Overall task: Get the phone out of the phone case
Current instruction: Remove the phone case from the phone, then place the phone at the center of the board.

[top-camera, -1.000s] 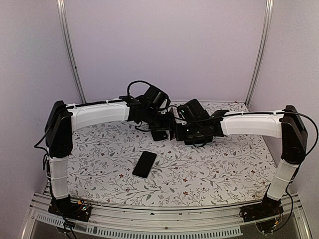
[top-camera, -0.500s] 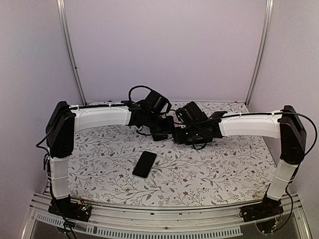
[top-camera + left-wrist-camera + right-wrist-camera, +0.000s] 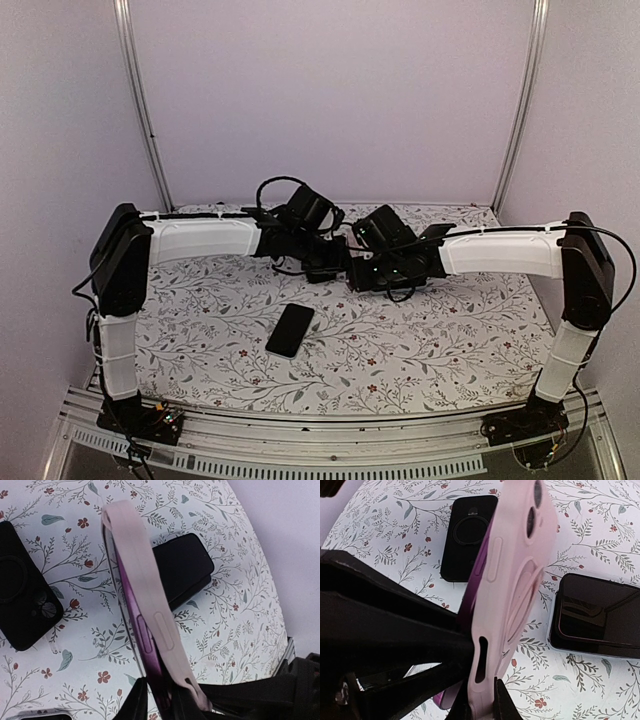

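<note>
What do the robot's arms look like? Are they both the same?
Yes, they match. The left arm and right arm have smooth white tube-shaped shells with chunky black joints at the bends. Thin black cables run along them and loop near the wrists. The left gripper and right gripper are black, each with two fingers.

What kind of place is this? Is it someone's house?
Probably a robot testing booth, not a house. The left arm and right arm are bolted to a metal rail, plain walls with metal posts box in the flowered table, and the arms hold a pink phone case between them.
</note>
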Robot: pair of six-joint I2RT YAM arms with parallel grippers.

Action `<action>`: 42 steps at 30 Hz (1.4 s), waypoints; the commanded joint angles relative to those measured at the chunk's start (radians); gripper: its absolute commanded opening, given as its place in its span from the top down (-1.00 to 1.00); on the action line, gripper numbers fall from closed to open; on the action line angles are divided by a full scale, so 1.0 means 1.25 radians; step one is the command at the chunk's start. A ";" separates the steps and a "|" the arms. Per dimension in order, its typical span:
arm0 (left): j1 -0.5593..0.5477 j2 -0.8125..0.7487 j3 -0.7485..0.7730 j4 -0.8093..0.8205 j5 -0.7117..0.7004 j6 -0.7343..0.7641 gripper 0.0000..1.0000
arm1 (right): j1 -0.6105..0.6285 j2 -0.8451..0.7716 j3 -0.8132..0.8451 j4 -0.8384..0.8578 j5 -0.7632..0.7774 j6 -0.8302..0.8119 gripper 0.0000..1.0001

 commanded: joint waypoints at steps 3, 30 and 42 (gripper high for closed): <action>0.044 0.041 -0.040 -0.088 -0.077 0.034 1.00 | 0.022 -0.068 0.034 0.120 -0.014 -0.028 1.00; 0.133 -0.232 -0.151 -0.170 0.069 0.167 1.00 | -0.033 -0.071 -0.065 0.058 0.176 -0.122 1.00; 0.125 -0.276 -0.198 -0.371 -0.209 0.178 1.00 | -0.068 -0.127 -0.079 0.117 0.017 -0.105 1.00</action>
